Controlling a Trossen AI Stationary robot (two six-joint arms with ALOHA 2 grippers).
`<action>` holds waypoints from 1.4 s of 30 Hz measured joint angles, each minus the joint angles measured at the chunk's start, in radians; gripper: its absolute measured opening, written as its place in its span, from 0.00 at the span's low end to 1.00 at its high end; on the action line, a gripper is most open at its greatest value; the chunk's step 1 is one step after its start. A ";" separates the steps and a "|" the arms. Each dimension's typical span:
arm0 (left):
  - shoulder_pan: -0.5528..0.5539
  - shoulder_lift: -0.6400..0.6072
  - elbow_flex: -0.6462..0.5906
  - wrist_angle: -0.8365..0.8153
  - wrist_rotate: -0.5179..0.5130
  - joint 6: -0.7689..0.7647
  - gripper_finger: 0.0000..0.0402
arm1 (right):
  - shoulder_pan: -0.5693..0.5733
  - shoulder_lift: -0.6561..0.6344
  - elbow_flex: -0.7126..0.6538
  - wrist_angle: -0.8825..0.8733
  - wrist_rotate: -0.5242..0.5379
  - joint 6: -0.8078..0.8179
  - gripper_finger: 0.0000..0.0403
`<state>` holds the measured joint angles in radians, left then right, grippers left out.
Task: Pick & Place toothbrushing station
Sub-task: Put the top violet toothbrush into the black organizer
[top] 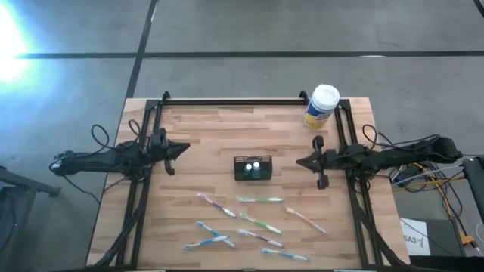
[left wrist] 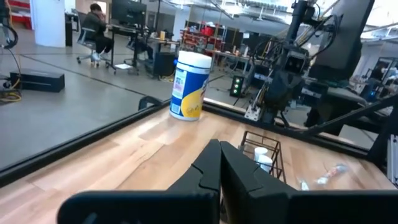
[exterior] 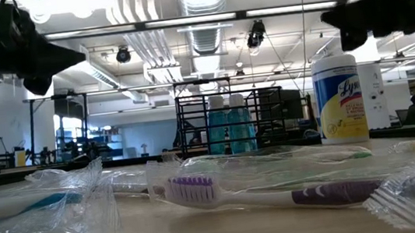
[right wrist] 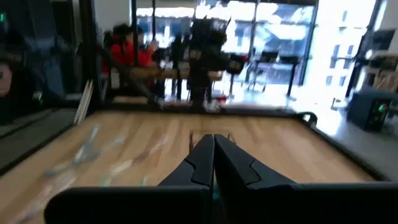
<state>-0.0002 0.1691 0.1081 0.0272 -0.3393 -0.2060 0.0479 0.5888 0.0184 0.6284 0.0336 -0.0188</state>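
Sitting near the middle of the wooden tabletop (top: pixel 204 136), the toothbrushing station (top: pixel 252 168) is a black wire holder carrying two blue bottles with white caps. From it, the left hand (top: pixel 184 149) hangs at nine o'clock and the right hand (top: pixel 301 162) at three o'clock, each with fingers pressed together on nothing. A yellow wipes canister (top: pixel 321 106) stands at about one o'clock, near the tabletop's far right corner. Wrapped toothbrushes (top: pixel 249 223) lie scattered at six o'clock. Only the low view shows their clear wrappers and purple bristles (exterior: pixel 192 187); it and the left wrist view show a seated person (left wrist: pixel 94 28) in the room beyond.
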 joint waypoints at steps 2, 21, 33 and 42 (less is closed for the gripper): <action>0.000 0.007 0.000 0.001 -0.002 0.022 0.01 | 0.000 -0.004 -0.007 0.002 -0.004 0.005 0.02; -0.232 0.438 0.114 0.026 0.182 -0.253 0.05 | 0.000 -0.002 -0.006 0.031 -0.008 0.010 0.02; -0.344 0.925 0.485 -0.412 0.156 -0.237 0.42 | 0.000 0.070 -0.006 0.087 -0.033 0.069 0.02; -0.345 1.188 0.706 -0.642 0.219 -0.058 0.62 | 0.000 0.144 0.038 0.091 -0.031 0.062 0.05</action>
<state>-0.3450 1.3567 0.8142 -0.6147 -0.1200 -0.2638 0.0479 0.7324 0.0564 0.7189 0.0029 0.0434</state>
